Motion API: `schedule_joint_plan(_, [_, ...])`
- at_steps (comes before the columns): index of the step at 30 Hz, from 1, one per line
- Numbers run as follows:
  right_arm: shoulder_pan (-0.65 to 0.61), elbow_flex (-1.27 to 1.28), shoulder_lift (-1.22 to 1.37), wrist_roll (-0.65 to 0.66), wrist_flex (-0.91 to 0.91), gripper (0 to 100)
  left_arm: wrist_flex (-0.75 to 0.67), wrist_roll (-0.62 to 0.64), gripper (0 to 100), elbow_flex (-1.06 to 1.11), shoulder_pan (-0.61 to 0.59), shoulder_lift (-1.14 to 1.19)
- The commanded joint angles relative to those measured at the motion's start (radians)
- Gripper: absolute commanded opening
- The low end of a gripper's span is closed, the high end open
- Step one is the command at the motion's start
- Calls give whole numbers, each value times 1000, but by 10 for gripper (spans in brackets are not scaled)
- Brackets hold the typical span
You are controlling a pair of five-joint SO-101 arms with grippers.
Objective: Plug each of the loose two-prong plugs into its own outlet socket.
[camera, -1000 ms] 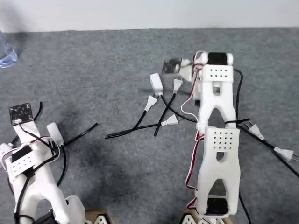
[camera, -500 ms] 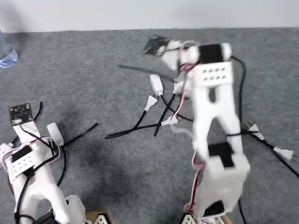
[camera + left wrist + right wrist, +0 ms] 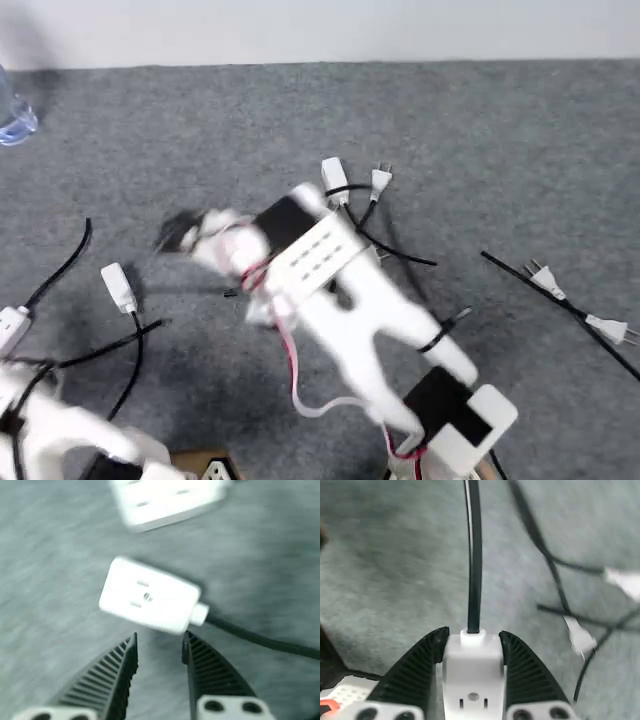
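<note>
Holding an outlet socket (image 3: 473, 667) by its cord end, the right pincer (image 3: 472, 633) hangs above the table (image 3: 380, 555). The left pincer (image 3: 160, 641), part open, sits just short of a second socket (image 3: 149, 600); best to straddle its body squarely before closing.

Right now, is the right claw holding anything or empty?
Holding. The right gripper is shut on a white outlet socket, pressed between both black fingers; its black cord runs out ahead.

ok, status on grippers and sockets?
Left gripper open, just short of a socket. Right gripper shut on a second socket. Loose cords nearby.
</note>
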Motion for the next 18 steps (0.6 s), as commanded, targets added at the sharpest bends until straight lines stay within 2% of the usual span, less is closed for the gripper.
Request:
schedule_joint_plan(1, [-110, -3, -19, -9, -62, 8, 49, -54, 137, -18, -153, -25])
schedule_joint_plan(6, [-111, -6, 197, 97, -87, 8, 63, -69, 137, -16, -307, -26])
schedule_joint_plan(10, [-111, -72, 383, 129, -177, 8, 68, -66, 137, -19, -301, -26])
schedule_joint_plan(14, [-168, -339, 513, 129, -199, 8, 66, -64, 137, -25, -330, -28])
schedule_joint_plan(18, [-246, -746, 618, 130, -157, 8, 71, -41, 137, -42, -359, -28])
